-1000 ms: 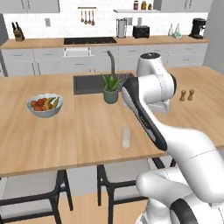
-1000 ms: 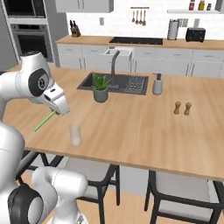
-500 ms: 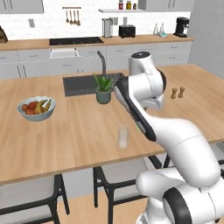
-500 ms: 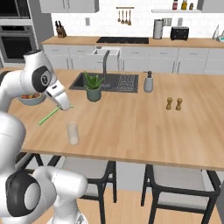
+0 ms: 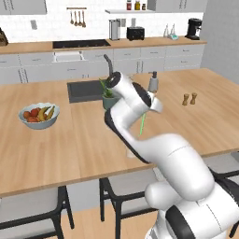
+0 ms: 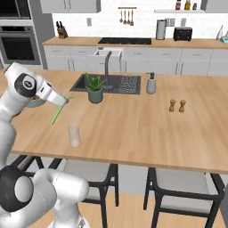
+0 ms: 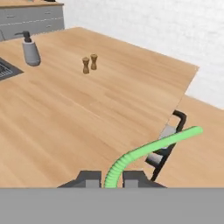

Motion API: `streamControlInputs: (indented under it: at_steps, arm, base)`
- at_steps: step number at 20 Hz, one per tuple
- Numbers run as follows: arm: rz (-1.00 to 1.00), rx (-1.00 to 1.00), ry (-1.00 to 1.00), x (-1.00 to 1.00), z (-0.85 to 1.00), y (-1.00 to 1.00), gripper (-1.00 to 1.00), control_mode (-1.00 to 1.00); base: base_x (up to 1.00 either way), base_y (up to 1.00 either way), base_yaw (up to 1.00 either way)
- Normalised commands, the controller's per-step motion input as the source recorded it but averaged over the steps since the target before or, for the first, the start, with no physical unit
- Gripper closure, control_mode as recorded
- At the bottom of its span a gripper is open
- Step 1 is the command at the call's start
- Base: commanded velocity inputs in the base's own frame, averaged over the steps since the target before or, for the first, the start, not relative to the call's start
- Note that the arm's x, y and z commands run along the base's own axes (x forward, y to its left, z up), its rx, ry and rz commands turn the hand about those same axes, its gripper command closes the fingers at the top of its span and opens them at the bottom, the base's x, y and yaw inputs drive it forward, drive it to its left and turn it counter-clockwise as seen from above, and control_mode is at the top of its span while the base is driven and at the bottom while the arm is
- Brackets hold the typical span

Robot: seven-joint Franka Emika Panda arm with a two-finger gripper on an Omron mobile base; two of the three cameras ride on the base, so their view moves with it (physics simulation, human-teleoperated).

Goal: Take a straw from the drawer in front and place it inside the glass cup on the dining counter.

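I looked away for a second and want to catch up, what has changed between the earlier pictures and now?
The base has driven on, so the whole scene has shifted in both base views; that is the cameras' move, not the things'. The claw is still shut on the straw, carrying it above the dining counter, not yet over the glass cup. The cup, potted plant, shakers and fruit bowl stand where they did.
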Motion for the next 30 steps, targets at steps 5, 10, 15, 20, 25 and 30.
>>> streamControlInputs:
  at_steps: [5,10,15,20,25,30]
  arm:
    - [-0.14,-0.39,-0.24,0.27,-0.11,0.0,1.0,-1.0]
    - [-0.05,-0.16,-0.14,0.19,-0.04,0.0,1.0,-1.0]
    - [-0.02,-0.01,-0.03,0.4,-0.05,0.0,1.0,-1.0]
    - [-0.01,0.0,0.0,0.33,-0.16,0.07,1.0,-1.0]
    - [0.0,0.0,0.0,0.12,-0.32,0.2,1.0,-1.0]
    - [-0.02,0.0,-0.01,0.22,-0.27,0.07,1.0,-1.0]
  base:
    - [0.0,0.0,0.0]
    - [0.0,0.0,0.0]
    - [0.0,0.0,0.0]
    - [0.0,0.0,0.0]
    - [0.0,0.0,0.0]
    - [0.0,0.0,0.0]
